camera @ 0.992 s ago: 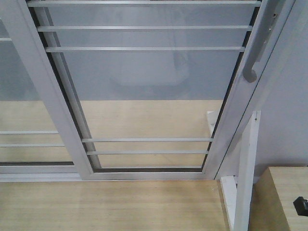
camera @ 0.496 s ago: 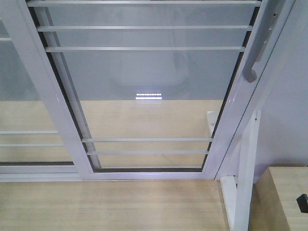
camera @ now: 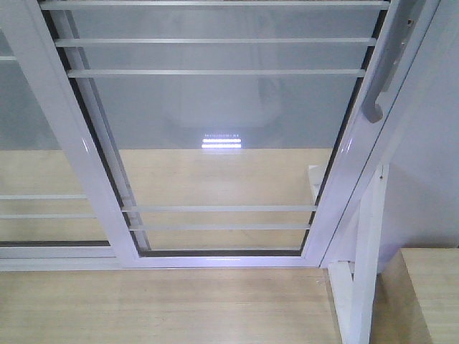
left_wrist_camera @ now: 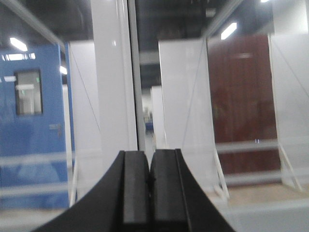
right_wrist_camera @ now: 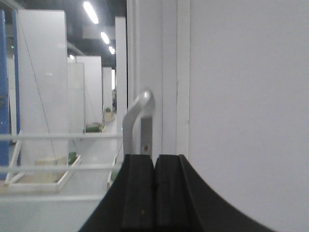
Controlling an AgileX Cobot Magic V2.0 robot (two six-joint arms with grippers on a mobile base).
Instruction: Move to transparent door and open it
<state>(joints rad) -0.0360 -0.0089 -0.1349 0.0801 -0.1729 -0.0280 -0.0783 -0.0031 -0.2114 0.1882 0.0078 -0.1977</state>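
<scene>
Fingers (right_wrist_camera: 139,193) held together on left gripper (left_wrist_camera: 150,181) and right gripper (right_wrist_camera: 154,188); latter, gone from front view, is aimed at door handle (right_wrist_camera: 129,123).

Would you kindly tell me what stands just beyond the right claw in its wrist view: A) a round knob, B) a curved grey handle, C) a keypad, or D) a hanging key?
B: the curved grey handle on the door rises just above the shut right claw.

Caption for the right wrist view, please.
Right gripper, fingers shut, faces the curved grey pull handle on the transparent door's white stile.
</scene>
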